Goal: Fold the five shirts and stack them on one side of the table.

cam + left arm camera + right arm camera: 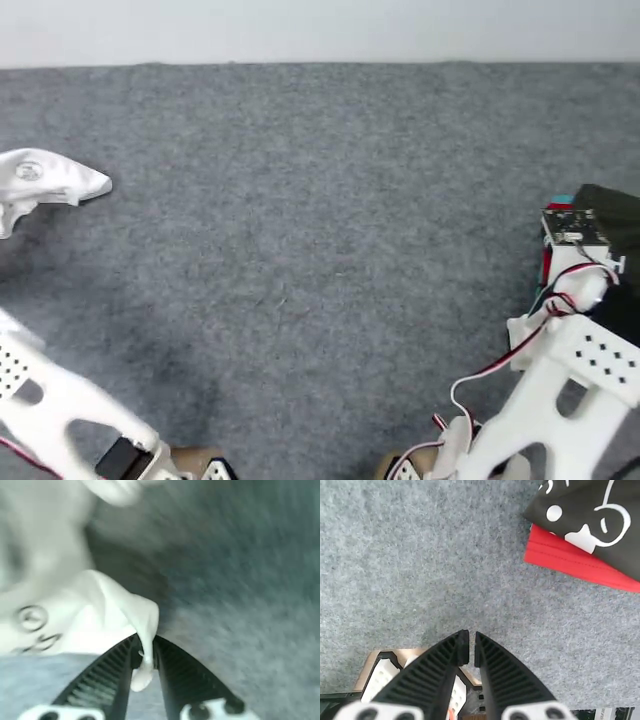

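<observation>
Your left gripper [145, 647] pinches a fold of the white shirt [48, 180] at the table's [320, 260] 9 o'clock edge. Your right gripper [469, 644], clenched on nothing, hangs near the black shirt [590, 515] atop the red shirt [570, 560] at 3 o'clock.

Bright, even light, only faint soft shadows on the felt [320, 250]

One shirt [45, 185] sits at the left edge of the surface [320, 250], in the left tool [145, 651], with a stack of shirts [612, 210] at the right edge.
</observation>
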`<state>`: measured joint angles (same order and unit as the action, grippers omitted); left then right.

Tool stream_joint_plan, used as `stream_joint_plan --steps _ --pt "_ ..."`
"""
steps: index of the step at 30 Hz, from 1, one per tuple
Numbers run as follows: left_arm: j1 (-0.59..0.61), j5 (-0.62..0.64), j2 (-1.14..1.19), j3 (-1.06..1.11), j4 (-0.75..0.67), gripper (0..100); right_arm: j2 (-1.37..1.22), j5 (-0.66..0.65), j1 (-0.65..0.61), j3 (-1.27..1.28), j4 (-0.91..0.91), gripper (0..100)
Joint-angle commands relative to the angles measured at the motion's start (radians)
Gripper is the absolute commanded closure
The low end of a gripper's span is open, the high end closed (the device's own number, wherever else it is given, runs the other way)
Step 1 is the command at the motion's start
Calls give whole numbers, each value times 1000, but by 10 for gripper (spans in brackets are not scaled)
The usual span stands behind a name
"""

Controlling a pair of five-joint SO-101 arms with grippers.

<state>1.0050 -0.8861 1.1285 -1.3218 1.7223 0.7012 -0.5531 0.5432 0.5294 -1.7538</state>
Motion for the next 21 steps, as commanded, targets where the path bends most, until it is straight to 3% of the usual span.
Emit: stream_joint_plan --steps 1,8,13,21 --pt "-58 100 -100 -160 34 987 25 6 -10 -5 -41 970" --pt "-227 295 -367 -200 34 987 25 6 -10 -5 -41 970" --pt "-414 417 -572 -203 31 987 25 6 -8 -5 -41 970" --pt "-795 433 -775 -203 -2 987 25 6 -7 25 -41 970"
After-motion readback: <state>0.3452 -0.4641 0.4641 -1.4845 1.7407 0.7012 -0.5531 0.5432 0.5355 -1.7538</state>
